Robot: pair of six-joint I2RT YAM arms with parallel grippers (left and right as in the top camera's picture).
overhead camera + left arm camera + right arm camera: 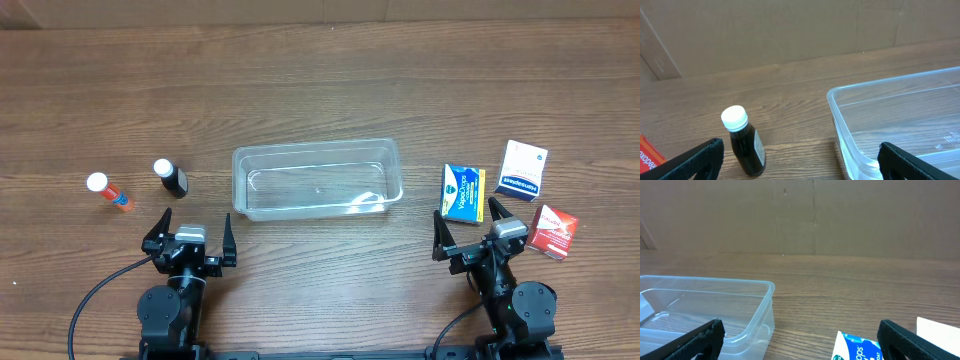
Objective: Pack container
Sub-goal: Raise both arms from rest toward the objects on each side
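The clear plastic container [317, 181] sits empty at the table's middle; it also shows in the left wrist view [900, 115] and the right wrist view [705, 305]. A dark bottle with a white cap [170, 178] [745, 142] and an orange-red bottle with a white cap [108, 192] [650, 157] lie to its left. A blue box [463, 193] [857, 347], a white box [523, 168] [937, 330] and a red box [553, 231] lie to its right. My left gripper [190, 236] [800, 162] is open and empty, near the container's front left corner. My right gripper [472, 232] [800, 340] is open and empty, just in front of the blue box.
A brown cardboard wall [790, 30] stands beyond the table's far edge. The wooden tabletop [320, 90] stretches behind the container. Cables run from both arm bases at the near edge.
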